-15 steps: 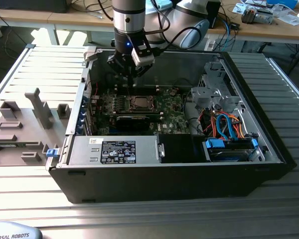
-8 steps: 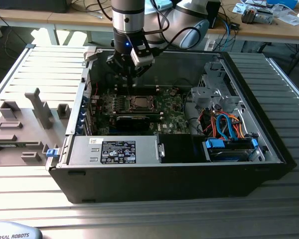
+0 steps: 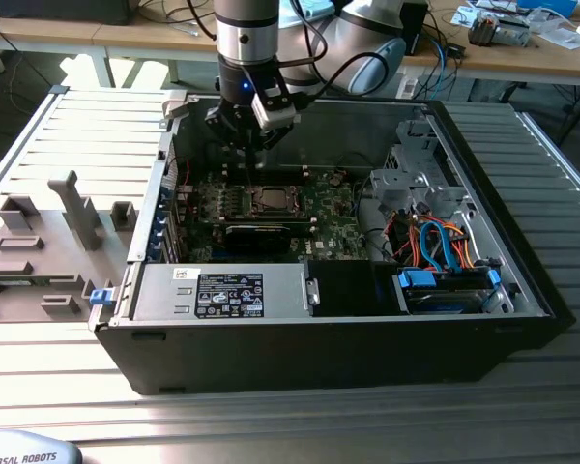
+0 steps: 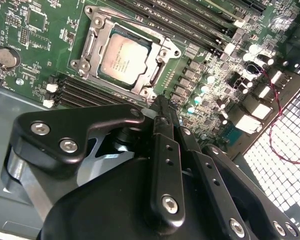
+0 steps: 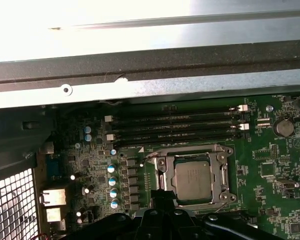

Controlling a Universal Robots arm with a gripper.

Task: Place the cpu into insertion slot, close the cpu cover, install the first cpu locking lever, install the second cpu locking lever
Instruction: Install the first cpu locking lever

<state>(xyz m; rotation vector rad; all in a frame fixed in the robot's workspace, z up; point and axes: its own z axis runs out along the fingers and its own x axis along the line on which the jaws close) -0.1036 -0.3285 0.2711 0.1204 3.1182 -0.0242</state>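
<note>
The cpu (image 4: 123, 56) (image 5: 192, 181) lies flat in the insertion slot (image 3: 271, 200) on the green board, its silver-grey top showing. The cpu cover (image 4: 92, 36) (image 5: 223, 172) lies down around the chip as a silvery frame. My gripper (image 4: 160, 104) (image 5: 163, 194) hangs just above the board beside one corner of the slot, fingers pressed together and shut on nothing. In the exterior view the gripper (image 3: 246, 153) is low inside the open computer case, near the back wall and just behind the slot. How the thin locking levers sit along the frame, I cannot tell.
Long black memory slots (image 5: 175, 126) run beside the socket, and a row of capacitors (image 5: 111, 186) stands near it. The case's metal back wall (image 5: 150, 75) is close. A black card (image 3: 258, 234), a drive cage with cables (image 3: 435, 232) and a power supply (image 3: 222, 292) crowd the case.
</note>
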